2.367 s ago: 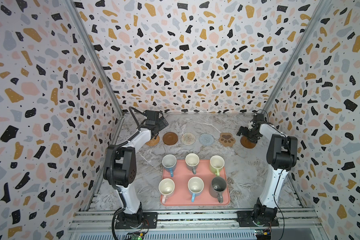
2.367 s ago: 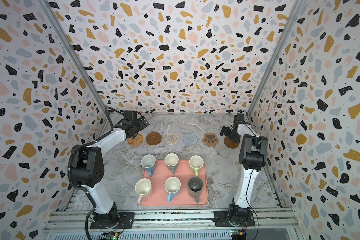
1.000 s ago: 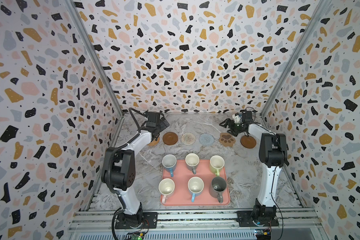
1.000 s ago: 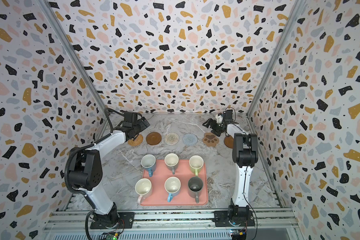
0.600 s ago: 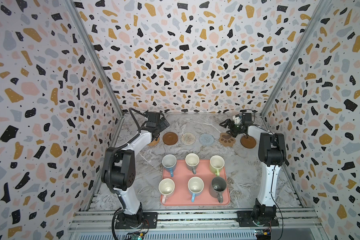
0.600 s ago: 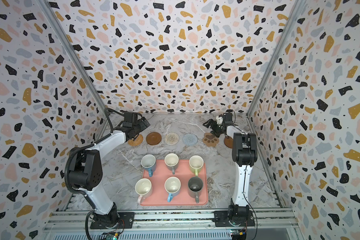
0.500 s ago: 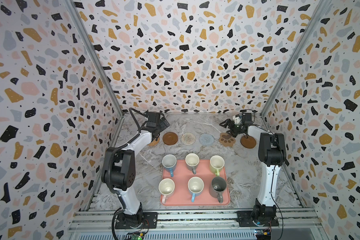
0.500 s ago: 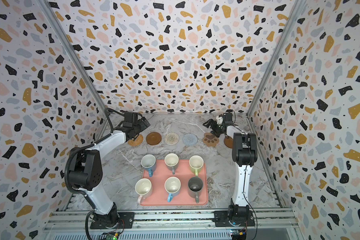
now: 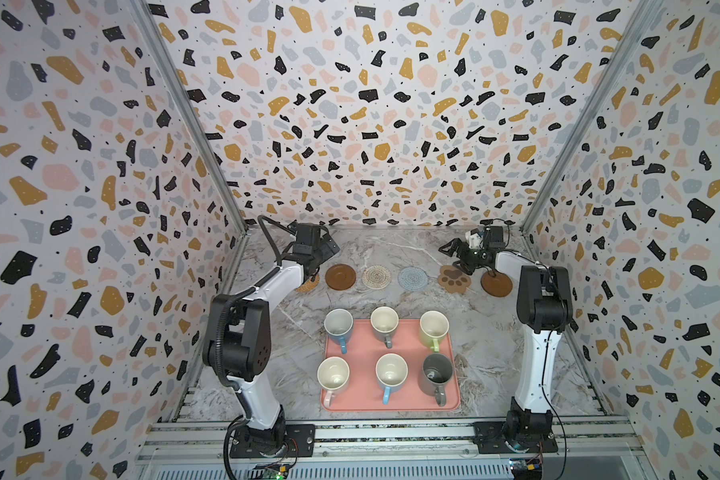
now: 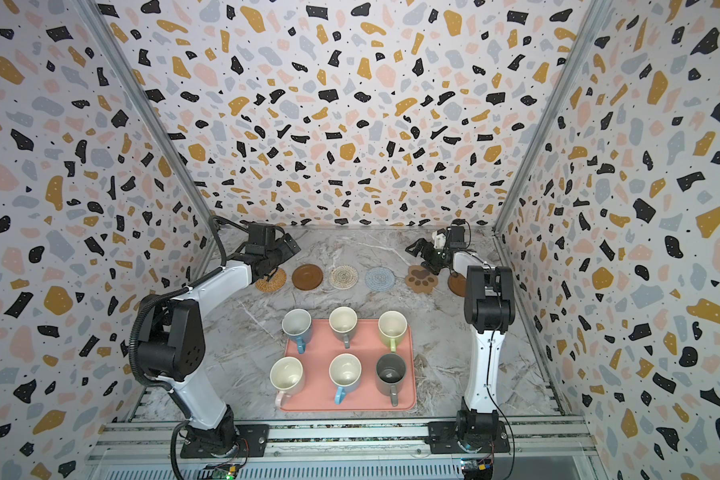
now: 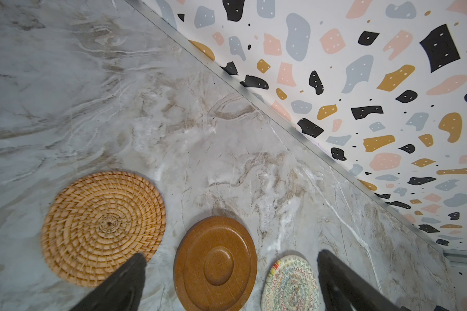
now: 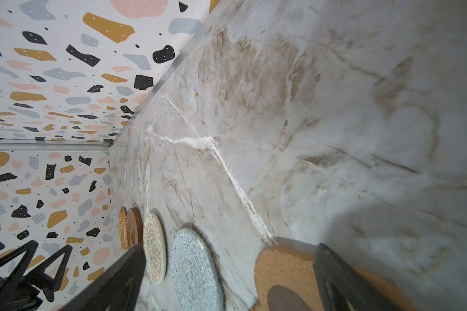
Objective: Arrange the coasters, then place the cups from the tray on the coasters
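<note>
Coasters (image 9: 377, 276) stay put; right jaws, wide like the left, moved from brown disc (image 9: 496, 285) to paw coaster (image 9: 453, 279).

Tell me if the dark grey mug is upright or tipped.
Upright. In both top views the dark grey mug shows its round mouth facing up, standing on the tray.

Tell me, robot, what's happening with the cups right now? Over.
Left gripper and right gripper open, empty, by the coasters. Six cups on the tray. Nothing in the way.
</note>
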